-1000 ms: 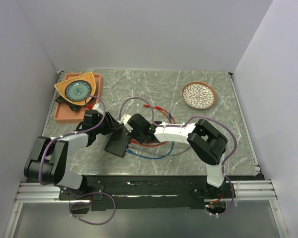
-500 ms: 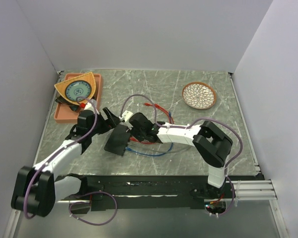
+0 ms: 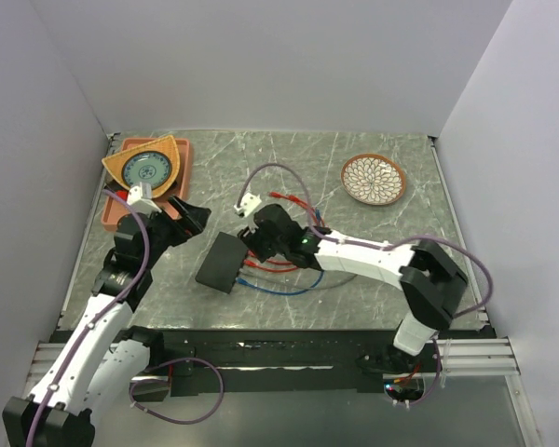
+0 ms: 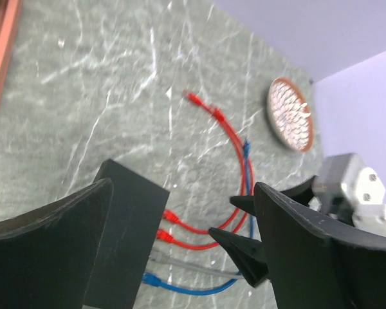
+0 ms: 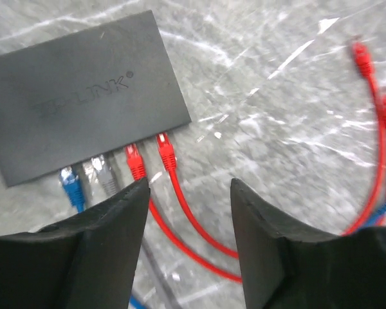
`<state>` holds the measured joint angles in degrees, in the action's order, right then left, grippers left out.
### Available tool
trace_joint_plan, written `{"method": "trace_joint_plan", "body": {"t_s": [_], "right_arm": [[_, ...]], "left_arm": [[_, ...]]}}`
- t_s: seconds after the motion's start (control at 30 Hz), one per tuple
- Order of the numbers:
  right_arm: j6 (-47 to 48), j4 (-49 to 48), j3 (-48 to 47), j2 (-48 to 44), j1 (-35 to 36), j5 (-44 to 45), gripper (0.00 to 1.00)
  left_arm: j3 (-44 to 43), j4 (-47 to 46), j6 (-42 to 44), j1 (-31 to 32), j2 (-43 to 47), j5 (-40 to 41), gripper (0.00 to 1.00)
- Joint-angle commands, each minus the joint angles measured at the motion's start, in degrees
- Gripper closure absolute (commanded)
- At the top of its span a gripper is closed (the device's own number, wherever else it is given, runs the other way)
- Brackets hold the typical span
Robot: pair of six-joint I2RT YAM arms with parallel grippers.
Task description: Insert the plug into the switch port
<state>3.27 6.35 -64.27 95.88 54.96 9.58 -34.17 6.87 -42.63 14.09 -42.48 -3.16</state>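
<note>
The black switch (image 3: 224, 262) lies flat on the marble table. Along its near-right edge, two red plugs (image 5: 165, 149), a grey plug (image 5: 106, 177) and a blue plug (image 5: 71, 187) sit side by side in the switch ports. My right gripper (image 5: 190, 187) hovers open just behind the red plugs, with red and grey cable on the table beneath the gap. My left gripper (image 4: 181, 187) is wide open and empty, up and to the left of the switch (image 4: 125, 232). From above, the left gripper (image 3: 188, 219) stands apart from the box and the right gripper (image 3: 250, 248) is close to its port edge.
The free ends of the red cables (image 3: 284, 198) lie beyond the switch, with blue and grey cable looping in front. A terracotta tray (image 3: 119, 212) holding an orange dish (image 3: 147, 166) stands at far left. A patterned round plate (image 3: 374, 178) sits at far right.
Both grippers have opened. The left arm has pulled back to the left, away from the switch. The right gripper has drawn back slightly from the red plugs, which stay in the switch.
</note>
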Motion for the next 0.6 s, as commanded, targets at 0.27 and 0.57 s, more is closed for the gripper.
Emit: {"method": "trace_joint_plan", "body": {"t_s": [0.27, 0.57], "right_arm": [[-2.74, 1.82, 5.12, -24.76, -0.03, 1.49, 0.09], [-6.34, 0.33, 15.92, -37.16, -0.03, 2.80, 0.01]], "left_arm": [[-4.42, 3.15, 2.73, 0.15, 6.00, 1.13, 0.04], [0.86, -2.38, 1.94, 0.06, 4.51, -1.41, 0.04]]}}
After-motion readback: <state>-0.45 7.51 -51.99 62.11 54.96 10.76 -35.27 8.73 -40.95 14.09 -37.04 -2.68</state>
